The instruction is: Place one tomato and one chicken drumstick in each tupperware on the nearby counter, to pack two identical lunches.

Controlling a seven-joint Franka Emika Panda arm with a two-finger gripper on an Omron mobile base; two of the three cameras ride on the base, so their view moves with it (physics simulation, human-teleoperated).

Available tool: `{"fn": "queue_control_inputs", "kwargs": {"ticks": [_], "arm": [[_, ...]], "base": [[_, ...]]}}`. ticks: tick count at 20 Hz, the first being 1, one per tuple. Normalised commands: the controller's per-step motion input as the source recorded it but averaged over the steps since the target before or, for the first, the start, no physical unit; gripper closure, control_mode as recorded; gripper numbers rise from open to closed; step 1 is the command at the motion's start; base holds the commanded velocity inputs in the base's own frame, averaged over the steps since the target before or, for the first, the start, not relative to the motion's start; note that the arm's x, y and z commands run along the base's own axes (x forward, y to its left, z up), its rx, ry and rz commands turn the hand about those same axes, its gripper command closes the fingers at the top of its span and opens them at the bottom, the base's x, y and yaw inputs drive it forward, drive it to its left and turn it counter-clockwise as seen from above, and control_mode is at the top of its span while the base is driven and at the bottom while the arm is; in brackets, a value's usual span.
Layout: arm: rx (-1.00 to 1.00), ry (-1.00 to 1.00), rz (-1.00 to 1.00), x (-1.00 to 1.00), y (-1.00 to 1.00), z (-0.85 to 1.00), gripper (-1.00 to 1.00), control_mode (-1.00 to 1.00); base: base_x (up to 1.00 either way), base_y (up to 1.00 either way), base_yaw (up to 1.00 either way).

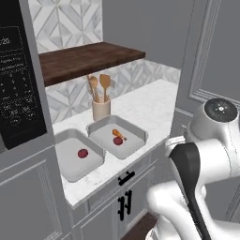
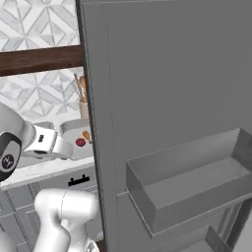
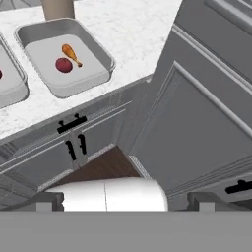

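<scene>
End effector (image 3: 123, 206) low, off counter (image 3: 123, 29); state unclear.

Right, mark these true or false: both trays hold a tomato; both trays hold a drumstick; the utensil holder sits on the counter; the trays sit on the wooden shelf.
1. Both trays hold a tomato: true. The left tray has a tomato, and the right tray has a tomato.
2. Both hold a drumstick: false. The drumstick is in the right tray alone.
3. The utensil holder sits on the counter: true.
4. The trays sit on the wooden shelf: false. They are on the counter.
</scene>
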Motion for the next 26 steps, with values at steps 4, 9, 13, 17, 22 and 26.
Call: {"fn": "queue_control_inputs", "kwargs": {"ticks": [4,9,13,17,22,26], "arm": [[0.00,0.00,0.00,0.00,0.00,0.00,-1.00,1.00],[0.00,0.00,0.00,0.00,0.00,0.00,-1.00,1.00],[0.00,0.00,0.00,0.00,0.00,0.00,-1.00,1.00],[0.00,0.00,0.00,0.00,0.00,0.00,-1.00,1.00],[0.00,0.00,0.00,0.00,0.00,0.00,-1.00,1.00],[0.00,0.00,0.00,0.00,0.00,0.00,-1.00,1.00]], "base": [[-1.00,0.03,0.00],[-1.00,0.03,0.00],[-0.96,-0.30,-0.16],[-0.39,-0.47,-0.41],[0.00,-0.26,-0.58],[0.00,-0.08,-0.66]]}}
